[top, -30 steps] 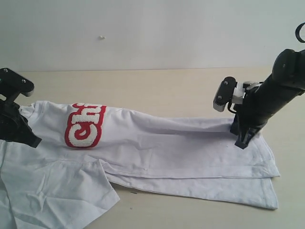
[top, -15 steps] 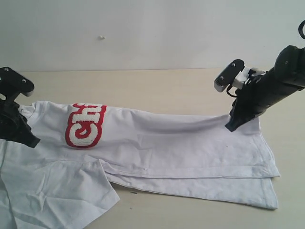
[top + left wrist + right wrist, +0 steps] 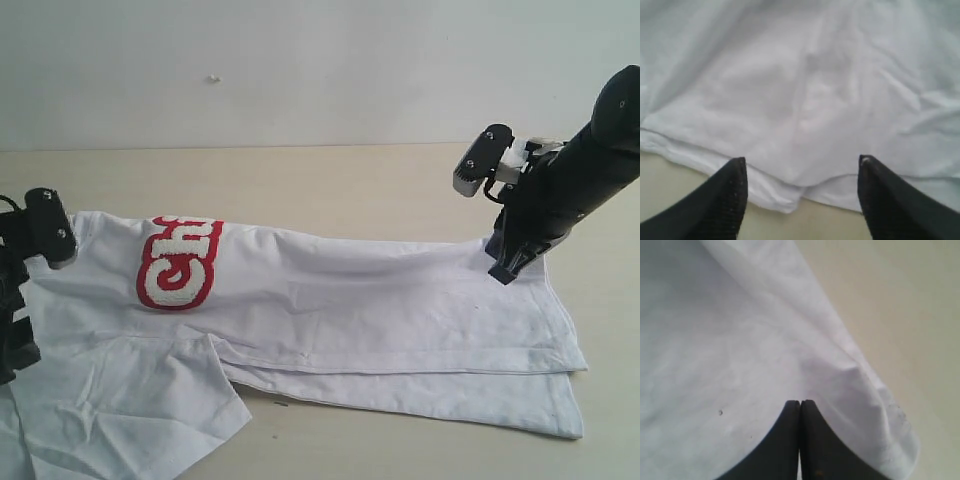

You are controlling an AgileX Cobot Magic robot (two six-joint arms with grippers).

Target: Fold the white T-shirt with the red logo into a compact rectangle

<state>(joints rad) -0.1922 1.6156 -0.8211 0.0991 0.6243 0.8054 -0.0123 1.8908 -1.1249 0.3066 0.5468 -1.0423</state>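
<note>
fabric of the white t-shirt stretches 9-to-3 o'clock across the bench, red logo near 9. right end effector, closed, pinches the 3 o'clock edge; left end effector gapes empty at 9.

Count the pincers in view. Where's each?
2: the left pincer is open over an edge of the white T-shirt at the exterior view's left end; the right pincer is shut, pinching the shirt's far edge at the right end. None hidden.
</note>
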